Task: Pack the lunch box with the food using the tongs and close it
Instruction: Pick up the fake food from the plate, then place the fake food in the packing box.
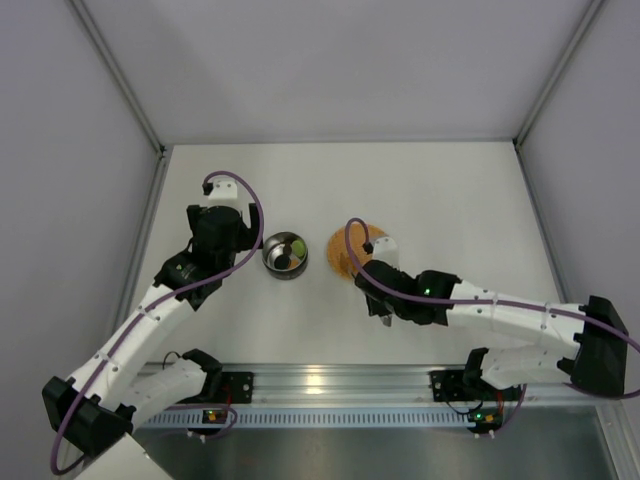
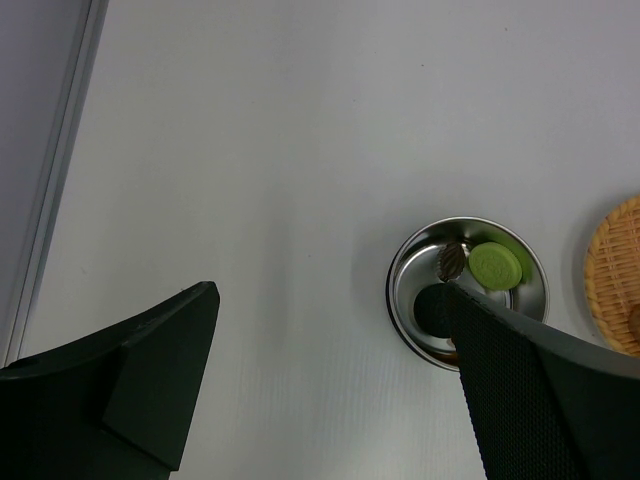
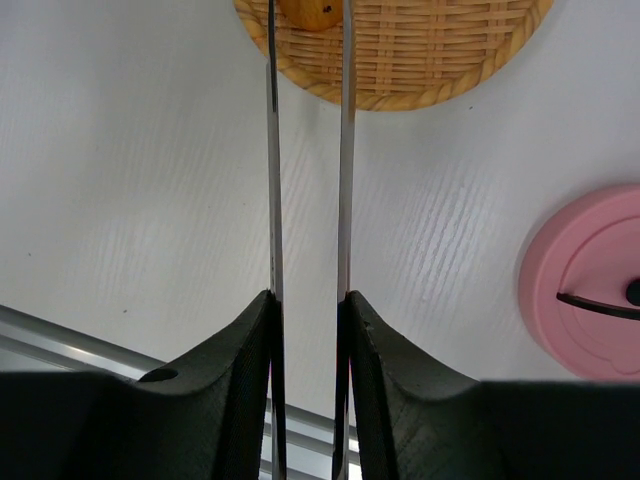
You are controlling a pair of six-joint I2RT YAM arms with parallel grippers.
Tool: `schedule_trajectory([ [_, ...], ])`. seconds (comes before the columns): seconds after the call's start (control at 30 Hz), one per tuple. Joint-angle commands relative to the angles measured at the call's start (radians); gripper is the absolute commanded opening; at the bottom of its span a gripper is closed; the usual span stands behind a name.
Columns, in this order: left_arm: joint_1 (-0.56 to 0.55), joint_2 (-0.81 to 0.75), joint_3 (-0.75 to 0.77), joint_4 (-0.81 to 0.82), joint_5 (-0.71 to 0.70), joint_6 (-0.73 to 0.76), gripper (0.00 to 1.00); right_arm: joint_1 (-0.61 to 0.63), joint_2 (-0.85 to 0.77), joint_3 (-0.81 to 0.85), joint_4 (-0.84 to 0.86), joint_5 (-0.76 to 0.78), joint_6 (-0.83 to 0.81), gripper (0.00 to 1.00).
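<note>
White table [image 1: 440, 180] walled on 3 sides, aluminium rail [image 1: 330, 385] along the near edge; open tabletop runs behind the work toward the back wall. Small round shiny steel bowl [image 1: 267, 262] left of centre, holding 4 coin-sized food pieces: green [image 2: 497, 265], dark brown [image 2: 452, 260], black [image 2: 430, 310], orange. Left gripper [image 2: 330, 290] just left of the bowl, jaws spread wide, holding nothing. Flat orange woven disc [image 3: 430, 50] just right of the bowl, not touching it. Right gripper [image 3: 307, 310] clamped on thin silver-grey metal tongs [image 3: 344, 150], whose 2 arms flank 1 orange round piece [image 3: 310, 12] on the disc; contact unclear. Pink domed lid with black handle [image 3: 570, 250] on the table beside the tongs, apart from the disc, crowding that side.
</note>
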Motion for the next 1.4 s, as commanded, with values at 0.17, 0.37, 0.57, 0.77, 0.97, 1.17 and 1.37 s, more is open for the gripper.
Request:
schedule_trajectory([
  [0.17, -0.004, -0.006, 0.036, 0.012, 0.005, 0.008, 0.99, -0.054, -0.051, 0.072, -0.006, 0.036, -0.030, 0.29],
  [0.37, -0.002, -0.004, 0.035, 0.012, 0.002, 0.008, 0.99, -0.057, -0.025, 0.156, -0.021, 0.040, -0.056, 0.29],
  [0.57, -0.002, -0.006, 0.035, 0.012, 0.002, 0.008, 0.99, -0.057, 0.010, 0.239, -0.024, 0.043, -0.079, 0.29],
  [0.77, -0.004, -0.006, 0.035, 0.012, 0.002, 0.008, 0.99, -0.056, 0.062, 0.323, -0.003, 0.000, -0.105, 0.27],
  [0.97, -0.004, -0.007, 0.035, 0.011, 0.002, 0.008, 0.99, -0.036, 0.134, 0.412, 0.022, -0.047, -0.116, 0.27],
  [1.17, -0.004, -0.007, 0.035, 0.011, 0.002, 0.008, 0.99, 0.015, 0.235, 0.518, 0.026, -0.056, -0.125, 0.27],
  [1.37, -0.002, -0.009, 0.036, 0.012, 0.002, 0.008, 0.99, 0.062, 0.337, 0.580, 0.033, -0.061, -0.126, 0.27],
])
